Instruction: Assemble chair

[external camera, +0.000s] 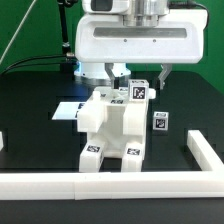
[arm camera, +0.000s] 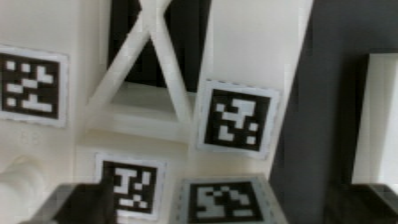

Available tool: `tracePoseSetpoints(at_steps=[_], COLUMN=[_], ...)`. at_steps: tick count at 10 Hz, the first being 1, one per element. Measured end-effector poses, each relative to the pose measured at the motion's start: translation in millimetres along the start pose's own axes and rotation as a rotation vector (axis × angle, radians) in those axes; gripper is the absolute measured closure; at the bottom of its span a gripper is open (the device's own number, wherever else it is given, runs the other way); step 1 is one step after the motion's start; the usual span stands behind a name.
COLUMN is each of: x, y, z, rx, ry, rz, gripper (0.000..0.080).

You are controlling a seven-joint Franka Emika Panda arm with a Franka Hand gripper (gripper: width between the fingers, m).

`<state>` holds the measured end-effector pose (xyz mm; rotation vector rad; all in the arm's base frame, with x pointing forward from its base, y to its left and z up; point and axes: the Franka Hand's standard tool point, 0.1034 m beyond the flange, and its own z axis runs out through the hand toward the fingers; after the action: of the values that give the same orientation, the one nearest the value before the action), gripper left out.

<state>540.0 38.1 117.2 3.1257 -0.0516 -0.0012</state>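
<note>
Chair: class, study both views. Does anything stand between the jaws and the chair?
Nothing visible does. The gripper hangs just over the chair, jaws spread either side of its tagged upright. The wrist view shows mostly chair parts close up.

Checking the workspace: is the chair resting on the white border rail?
No, the chair stands on the black table, not on the rail.

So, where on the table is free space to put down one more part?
Free: the black table on the exterior view's left, bordered by the marker board, the chair and the border rail. Crowded: behind the chair, under the end effector, and by the small tagged part.
</note>
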Motion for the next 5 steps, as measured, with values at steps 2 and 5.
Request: tracePoseSetpoints(at_steps=[2, 5], x=[0.0, 0.9], y=[0.0, 0.1], z=[0.0, -0.7], rx=[0.000, 0.000], ry=[0.000, 0.002], rz=[0.000, -0.004], gripper=[0.0155, 0.0151])
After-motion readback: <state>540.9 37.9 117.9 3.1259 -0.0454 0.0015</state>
